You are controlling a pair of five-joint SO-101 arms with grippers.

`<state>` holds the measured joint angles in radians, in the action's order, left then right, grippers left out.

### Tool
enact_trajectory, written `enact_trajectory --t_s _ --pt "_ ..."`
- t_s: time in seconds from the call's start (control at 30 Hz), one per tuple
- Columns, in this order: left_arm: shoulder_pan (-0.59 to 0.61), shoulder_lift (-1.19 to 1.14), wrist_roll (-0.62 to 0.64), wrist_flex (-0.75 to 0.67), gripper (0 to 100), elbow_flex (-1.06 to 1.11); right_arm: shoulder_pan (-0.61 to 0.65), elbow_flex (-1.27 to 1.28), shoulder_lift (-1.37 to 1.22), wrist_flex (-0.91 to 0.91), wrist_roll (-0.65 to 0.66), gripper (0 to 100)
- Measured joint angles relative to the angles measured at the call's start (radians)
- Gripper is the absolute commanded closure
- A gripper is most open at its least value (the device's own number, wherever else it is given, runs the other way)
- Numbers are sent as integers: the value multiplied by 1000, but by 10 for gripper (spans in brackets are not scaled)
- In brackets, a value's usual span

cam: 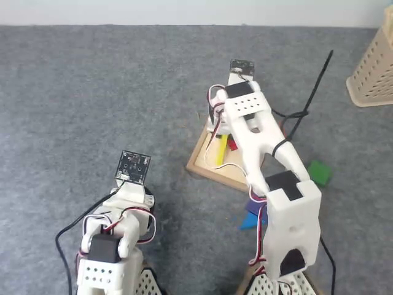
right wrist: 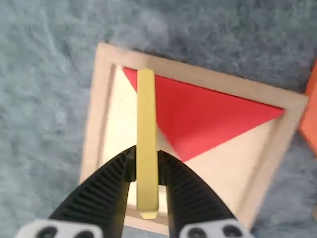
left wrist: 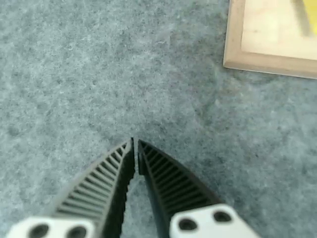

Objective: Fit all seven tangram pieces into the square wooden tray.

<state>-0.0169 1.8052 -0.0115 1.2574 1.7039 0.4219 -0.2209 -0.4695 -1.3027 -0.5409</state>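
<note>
Fingers of the right arm (right wrist: pixel 106 191) pinch narrowly on a flat yellow tangram piece (right wrist: pixel 146 114), held on edge above the square wooden tray (right wrist: pixel 96 124). Whether the piece touches the tray floor cannot be told. Inside the tray a large red triangle piece (right wrist: pixel 203 114) lies flat, its long side along one rim wall; the yellow piece's far end sits over the triangle's corner, and pale wood shows around them. An orange piece (right wrist: pixel 312 99) lies just outside one rim. A green piece (cam: pixel 319 172) and a blue piece (cam: pixel 252 218) rest on the grey felt counter (cam: pixel 92 92) near the tray, beside the right arm. Open counter stretches away on the tray's other side. There the fingers of the left arm (left wrist: pixel 104 183) hang low over the felt, tips almost touching and holding nothing, apart from the tray's corner
</note>
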Motion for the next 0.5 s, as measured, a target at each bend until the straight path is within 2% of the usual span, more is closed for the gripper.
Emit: enact_trajectory --t_s 0.23,0.5 --pt "-3 0 0 0 988 0 60 0 -14 84 -169 865" --pt "0 0 0 0 988 0 61 0 -40 66 -196 788"
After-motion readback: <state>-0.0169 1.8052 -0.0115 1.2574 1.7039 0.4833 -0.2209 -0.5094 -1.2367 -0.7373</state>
